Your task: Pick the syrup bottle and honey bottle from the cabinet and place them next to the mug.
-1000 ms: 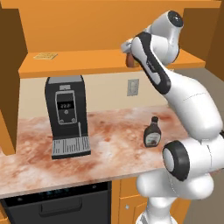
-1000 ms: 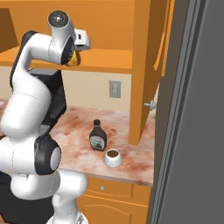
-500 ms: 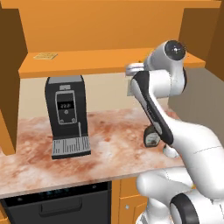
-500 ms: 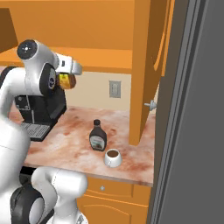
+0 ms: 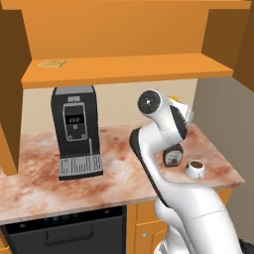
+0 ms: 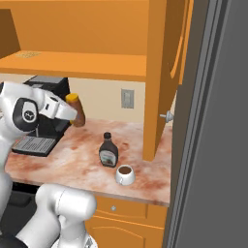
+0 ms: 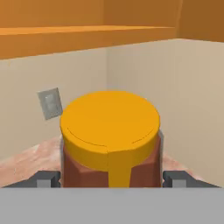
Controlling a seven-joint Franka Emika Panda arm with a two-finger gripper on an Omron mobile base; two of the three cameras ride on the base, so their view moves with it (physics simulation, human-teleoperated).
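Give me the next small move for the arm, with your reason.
Probably carry the honey bottle right and down toward the mug. The gripper holds it above the counter, away from the mug, while the syrup bottle already stands beside the mug.

Arm (image 5: pixel 158 149) blocking top of syrup bottle (image 5: pixel 172 157) in left base view. Honey bottle (image 7: pixel 109 144) lower body being cut off in hand view; label unreadable.
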